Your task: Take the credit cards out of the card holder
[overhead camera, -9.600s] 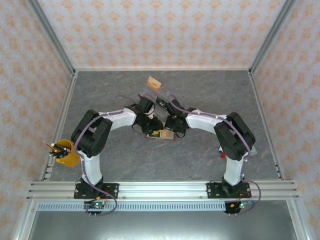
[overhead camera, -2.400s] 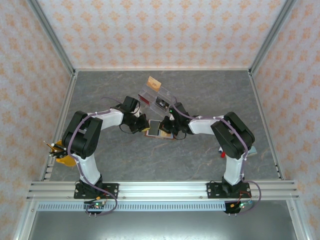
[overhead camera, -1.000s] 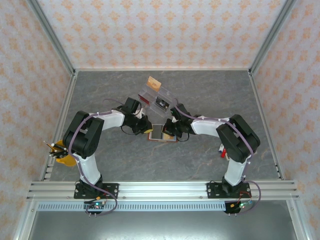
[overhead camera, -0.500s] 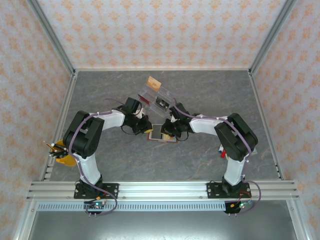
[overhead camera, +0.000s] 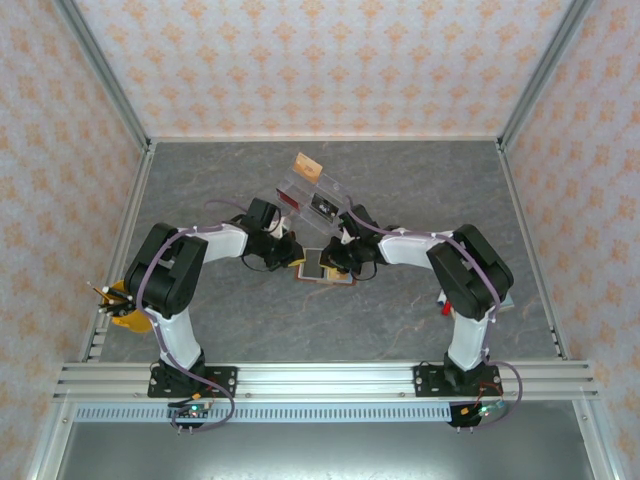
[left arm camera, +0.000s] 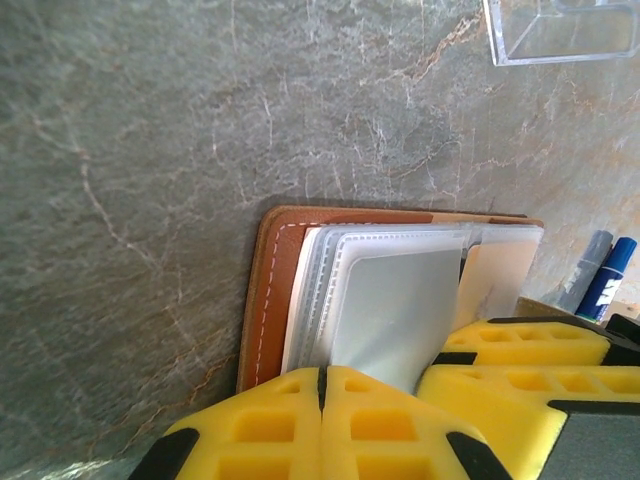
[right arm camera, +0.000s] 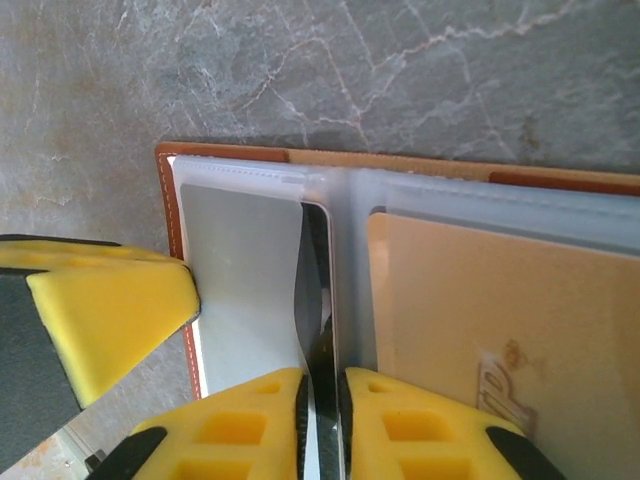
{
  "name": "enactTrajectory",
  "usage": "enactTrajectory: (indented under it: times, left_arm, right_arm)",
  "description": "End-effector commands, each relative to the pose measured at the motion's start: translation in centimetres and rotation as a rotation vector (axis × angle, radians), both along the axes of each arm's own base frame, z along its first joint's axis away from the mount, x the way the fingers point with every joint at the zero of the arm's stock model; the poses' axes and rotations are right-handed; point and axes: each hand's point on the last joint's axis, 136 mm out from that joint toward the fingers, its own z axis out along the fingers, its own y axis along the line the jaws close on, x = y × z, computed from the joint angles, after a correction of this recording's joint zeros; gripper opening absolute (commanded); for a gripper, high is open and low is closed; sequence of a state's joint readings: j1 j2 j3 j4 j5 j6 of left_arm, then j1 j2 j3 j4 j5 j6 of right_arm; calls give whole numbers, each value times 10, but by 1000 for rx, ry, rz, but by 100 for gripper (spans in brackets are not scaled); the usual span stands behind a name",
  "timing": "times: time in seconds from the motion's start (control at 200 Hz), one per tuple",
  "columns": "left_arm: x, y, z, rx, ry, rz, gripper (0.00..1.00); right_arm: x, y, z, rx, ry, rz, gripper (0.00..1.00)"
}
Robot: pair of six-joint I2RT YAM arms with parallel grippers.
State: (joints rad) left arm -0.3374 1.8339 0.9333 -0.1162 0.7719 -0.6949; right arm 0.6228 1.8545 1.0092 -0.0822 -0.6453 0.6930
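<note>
The brown card holder lies open on the table between both grippers. In the left wrist view its stitched brown edge and clear sleeves lie just ahead of my left gripper, which is shut and rests at the holder's left edge. My right gripper stands over the middle fold. Its fingers sit a narrow gap apart, around the raised edge of a black credit card and a sleeve leaf. A tan-orange credit card lies in the right-hand sleeve.
A clear plastic box stands just behind the holder, with a tan card-like piece beyond it. A yellow cup of pens sits by the left arm's base. Two markers lie past the holder.
My right gripper has shifted a little left onto the holder's fold and its fingers have parted slightly around the black card's edge. The left gripper has shifted a little and closed.
</note>
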Motion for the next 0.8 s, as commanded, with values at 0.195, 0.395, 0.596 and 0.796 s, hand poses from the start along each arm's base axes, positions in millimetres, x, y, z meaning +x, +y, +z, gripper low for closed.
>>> enactTrajectory:
  times: [0.195,0.395,0.596,0.796]
  left_arm:
    - [-46,35,-62,194,197,50,5]
    - [-52,36,-73,190,233,57,5]
    - [-51,36,-70,185,226,59,5]
    - [-45,36,-64,171,211,61,6]
  right_arm:
    - [2,-13,-23,-110,-6,12,24]
    - [3,7,-15,27,-12,15,17]
    - [6,5,1,47,-63,-3,5]
    - [5,-9,11,28,-78,-27,0]
